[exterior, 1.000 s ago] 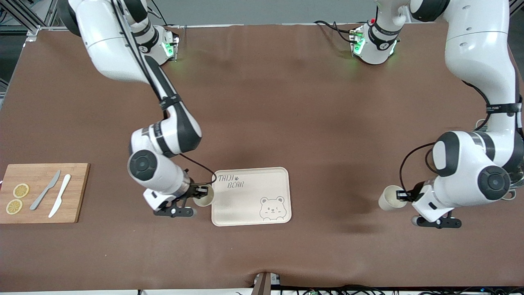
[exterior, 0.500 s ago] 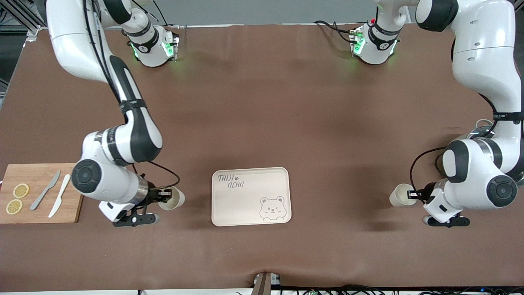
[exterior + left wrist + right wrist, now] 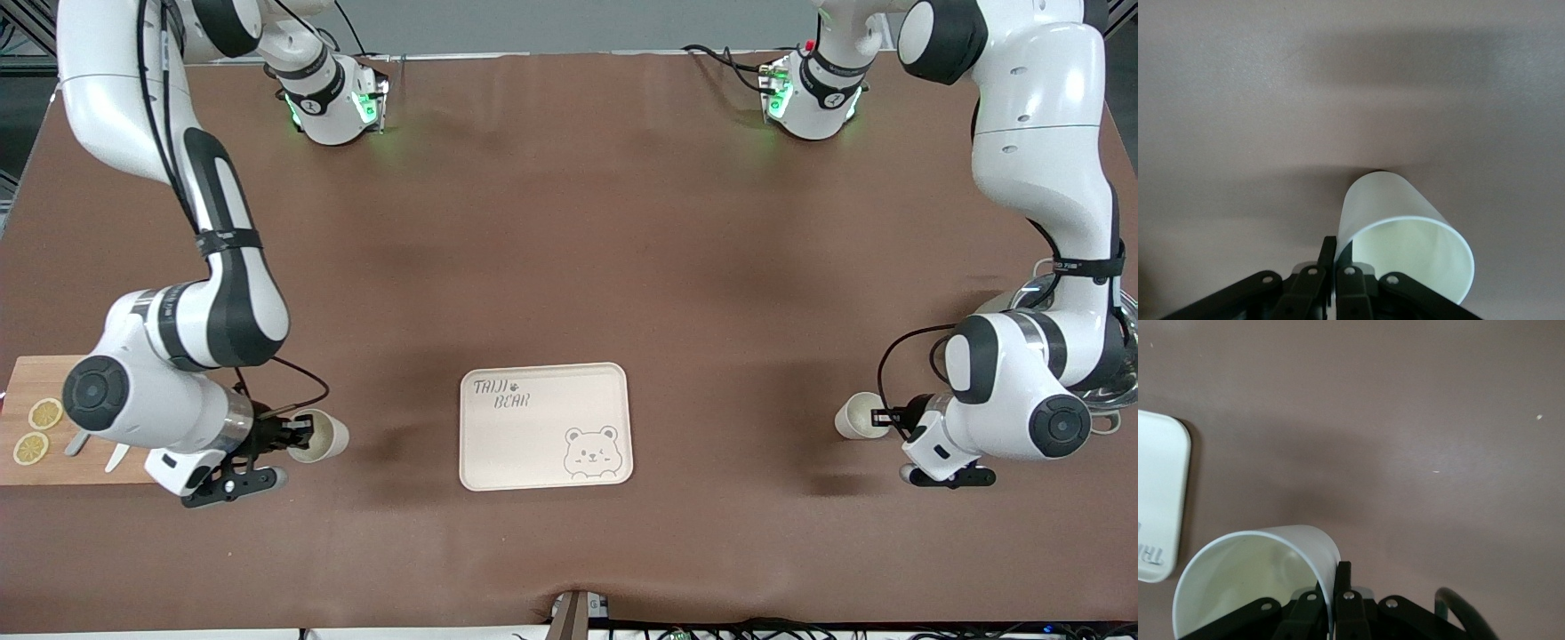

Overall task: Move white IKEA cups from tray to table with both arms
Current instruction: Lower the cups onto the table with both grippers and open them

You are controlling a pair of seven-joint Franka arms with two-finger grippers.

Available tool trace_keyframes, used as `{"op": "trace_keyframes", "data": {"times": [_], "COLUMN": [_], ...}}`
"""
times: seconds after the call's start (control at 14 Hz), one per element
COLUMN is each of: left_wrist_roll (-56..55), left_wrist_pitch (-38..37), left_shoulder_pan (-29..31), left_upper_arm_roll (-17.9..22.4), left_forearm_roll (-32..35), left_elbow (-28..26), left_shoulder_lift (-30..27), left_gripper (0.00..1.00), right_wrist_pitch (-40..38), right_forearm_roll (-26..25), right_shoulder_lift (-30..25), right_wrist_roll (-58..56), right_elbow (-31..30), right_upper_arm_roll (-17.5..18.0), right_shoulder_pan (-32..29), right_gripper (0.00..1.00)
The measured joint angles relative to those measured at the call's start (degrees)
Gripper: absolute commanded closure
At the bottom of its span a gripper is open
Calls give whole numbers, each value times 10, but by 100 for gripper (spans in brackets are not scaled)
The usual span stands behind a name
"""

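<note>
My right gripper (image 3: 300, 436) is shut on the rim of one white IKEA cup (image 3: 322, 436). It holds the cup upright over the table, between the cutting board and the tray. In the right wrist view the fingers (image 3: 1343, 577) pinch the cup's wall (image 3: 1271, 550), one inside and one outside. My left gripper (image 3: 886, 417) is shut on the rim of the second white cup (image 3: 855, 416), also upright, standing on the table toward the left arm's end. The left wrist view shows that cup (image 3: 1398, 213) with its rim pinched between the fingers (image 3: 1327, 250).
The bear-printed tray (image 3: 544, 444) lies between the two cups; its corner shows in the right wrist view (image 3: 1161, 487). A wooden cutting board (image 3: 27, 382) with lemon slices and knives is partly hidden by my right arm. A glass-lidded pot (image 3: 1125, 364) sits mostly hidden by my left arm.
My right arm has carried its cup away from the tray's edge toward the cutting board. My left arm has lowered its cup to the table.
</note>
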Motion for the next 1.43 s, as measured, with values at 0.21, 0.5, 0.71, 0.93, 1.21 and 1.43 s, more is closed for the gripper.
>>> {"op": "trace_keyframes", "data": {"times": [0.21, 0.5, 0.71, 0.93, 1.21, 1.43], "left_wrist_roll": [0, 0, 0, 0, 1, 1], "left_wrist_pitch": [-1, -1, 0, 1, 0, 0], "left_shoulder_pan": [0, 0, 0, 1, 2, 2], "left_upper_arm_roll": [0, 0, 0, 5, 7, 6], "left_forearm_roll": [0, 0, 0, 0, 4, 5], "left_elbow": [0, 0, 7, 20, 22, 24], "left_shoulder_lift": [2, 3, 2, -9, -45, -78], "left_gripper": [0, 0, 0, 0, 0, 0], "right_wrist_pitch": [3, 57, 95, 128, 151, 164], "right_forearm_roll": [0, 0, 0, 0, 0, 0], "right_shoulder_lift": [1, 22, 46, 68, 85, 92], "right_wrist_roll": [-66, -118, -144, -163, -171, -173], "right_elbow": [-5, -17, -23, -24, -25, -26], "right_upper_arm_roll": [-1, -2, -2, -2, -2, -2], "right_shoulder_pan": [-17, -33, -41, -48, -51, -51], "right_gripper": [100, 100, 100, 100, 100, 100]}}
